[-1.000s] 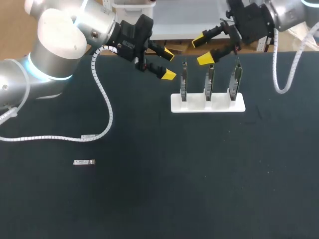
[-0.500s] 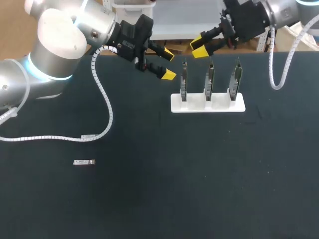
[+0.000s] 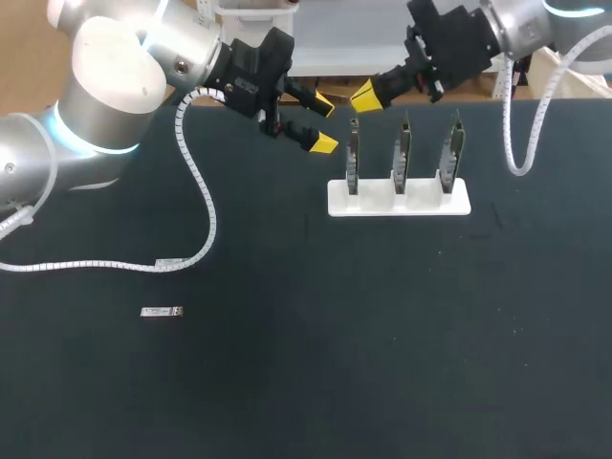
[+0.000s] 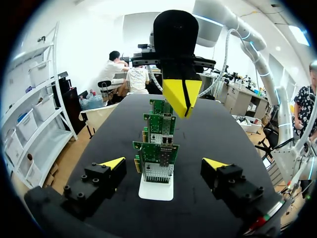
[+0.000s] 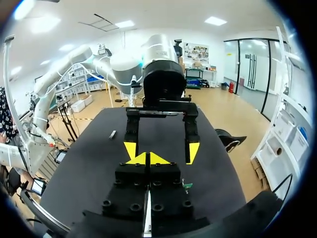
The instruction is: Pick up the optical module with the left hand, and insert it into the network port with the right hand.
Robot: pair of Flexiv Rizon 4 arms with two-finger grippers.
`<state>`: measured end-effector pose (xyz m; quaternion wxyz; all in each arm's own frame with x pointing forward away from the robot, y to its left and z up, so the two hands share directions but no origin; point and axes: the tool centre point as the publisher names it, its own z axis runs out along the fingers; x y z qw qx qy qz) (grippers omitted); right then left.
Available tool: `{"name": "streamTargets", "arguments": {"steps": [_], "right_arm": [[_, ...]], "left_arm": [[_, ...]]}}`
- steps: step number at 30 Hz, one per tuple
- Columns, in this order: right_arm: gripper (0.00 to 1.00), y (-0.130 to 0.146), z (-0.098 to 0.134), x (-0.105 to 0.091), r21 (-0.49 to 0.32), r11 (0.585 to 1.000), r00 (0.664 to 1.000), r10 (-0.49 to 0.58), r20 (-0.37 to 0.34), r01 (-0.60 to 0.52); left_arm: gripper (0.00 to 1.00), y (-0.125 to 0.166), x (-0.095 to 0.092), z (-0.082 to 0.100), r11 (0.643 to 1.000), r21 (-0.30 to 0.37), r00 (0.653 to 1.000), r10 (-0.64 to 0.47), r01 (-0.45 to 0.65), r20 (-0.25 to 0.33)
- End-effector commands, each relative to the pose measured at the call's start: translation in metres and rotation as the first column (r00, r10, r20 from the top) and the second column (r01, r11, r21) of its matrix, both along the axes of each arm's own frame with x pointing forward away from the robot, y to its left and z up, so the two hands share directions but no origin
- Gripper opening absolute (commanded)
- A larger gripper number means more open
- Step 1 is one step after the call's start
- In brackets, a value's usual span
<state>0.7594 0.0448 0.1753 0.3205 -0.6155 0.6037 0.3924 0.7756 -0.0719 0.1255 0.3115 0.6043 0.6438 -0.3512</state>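
Head, module (image 3: 161,312): flat on table (image 3: 316,392), near its left edge, well apart from both grippers.
Head, stand (image 3: 399,199): white, three boards (image 3: 403,148) upright, by far edge.
Head, left gripper (image 3: 324,122): spread wide, empty, just beside stand.
Head, right gripper (image 3: 363,96): near the boards' tops.
Left wrist, boards: lined up ahead of the spread fingers (image 4: 113,162).
Right wrist, right gripper: tips pressed together, holding nothing; left gripper faces it.

The table (image 3: 306,402) carries 1 optical module (image 3: 161,312) near its left edge and 1 white stand (image 3: 399,203) toward its far edge. The stand holds 3 upright circuit boards: the left board (image 3: 353,158), the middle board (image 3: 404,153) and the right board (image 3: 452,151). Over the far edge are 2 arms, the left arm (image 3: 105,81) and the right arm (image 3: 524,21). They carry 2 grippers, the left gripper (image 3: 325,122) and the right gripper (image 3: 364,97), and 2 white coiled cables, the left cable (image 3: 206,210) and the right cable (image 3: 519,143).
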Motion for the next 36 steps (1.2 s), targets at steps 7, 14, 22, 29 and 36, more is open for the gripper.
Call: {"name": "streamTargets", "arguments": {"steps": [7, 14, 22, 29, 36], "right_arm": [[0.0, 0.003, -0.007, 0.011, -0.012, 1.0, 1.0, 0.024, -0.011, -0.024], [0.0, 0.002, -0.014, 0.013, -0.024, 0.999, 1.0, 0.026, -0.013, -0.026], [0.0, 0.003, -0.018, 0.015, -0.029, 0.999, 0.999, 0.035, -0.027, -0.035], [0.0, 0.001, -0.022, 0.019, -0.03, 0.999, 0.999, 0.024, -0.04, -0.025], [0.0, 0.002, -0.025, 0.02, -0.045, 0.999, 0.999, 0.028, -0.033, -0.029]], "left_arm": [[1.0, 0.0, 0.001, 0.001, 1.0, 0.005, 1.0, -0.001, 0.001, -0.003], [1.0, 0.0, 0.001, 0.001, 1.0, 0.005, 1.0, -0.001, 0.001, -0.003], [1.0, 0.0, 0.001, 0.001, 1.0, 0.005, 1.0, -0.001, 0.001, -0.003], [1.0, 0.0, 0.001, 0.001, 1.0, 0.005, 1.0, -0.001, 0.001, -0.003], [1.0, 0.0, 0.001, 0.001, 1.0, 0.005, 1.0, -0.001, 0.001, -0.003]]}}
